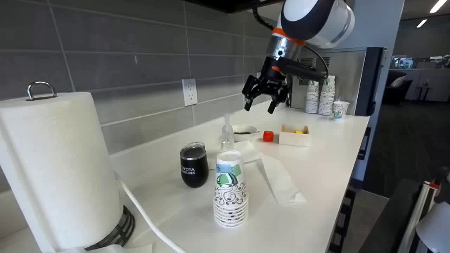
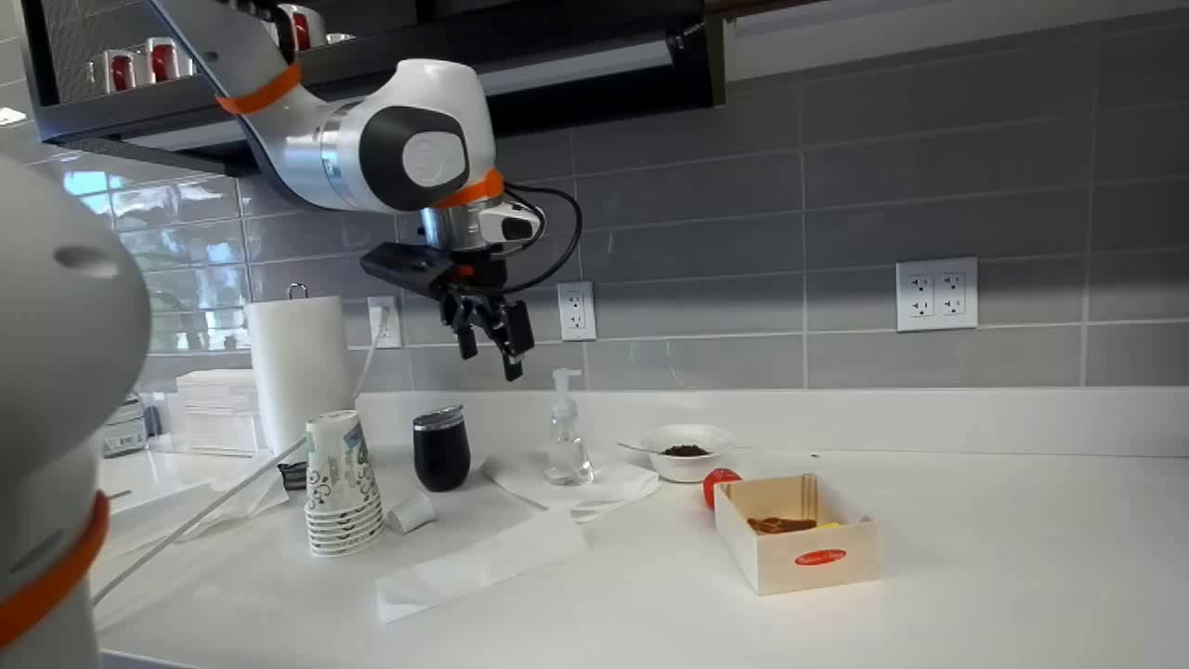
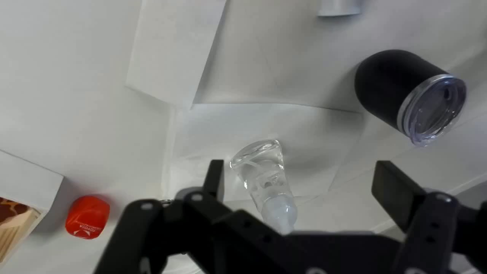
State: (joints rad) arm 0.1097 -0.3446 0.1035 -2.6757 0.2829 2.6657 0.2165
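Observation:
My gripper (image 1: pixel 259 106) hangs open in the air above the counter, with nothing held between its fingers. In the wrist view the clear pump bottle (image 3: pixel 266 179) shows beyond the gap between the fingertips, nearer the left one; the gripper (image 2: pixel 490 358) is well above it. The bottle (image 2: pixel 565 446) stands upright on a white napkin. A black tumbler (image 3: pixel 395 83) with a clear lid stands beside it. Behind the bottle, a white bowl (image 1: pixel 244 136) holds dark bits. A red cap-like object (image 3: pixel 87 219) lies near a small wooden box (image 2: pixel 780 569) with brown and yellow contents.
A stack of paper cups (image 1: pixel 230 196) stands near the tumbler, and a small white cup (image 2: pixel 411 513) lies on its side there. The paper towel roll (image 1: pixel 63 168) and a white cable (image 1: pixel 147 218) are close by. A dark shelf (image 2: pixel 557 74) overhangs the counter.

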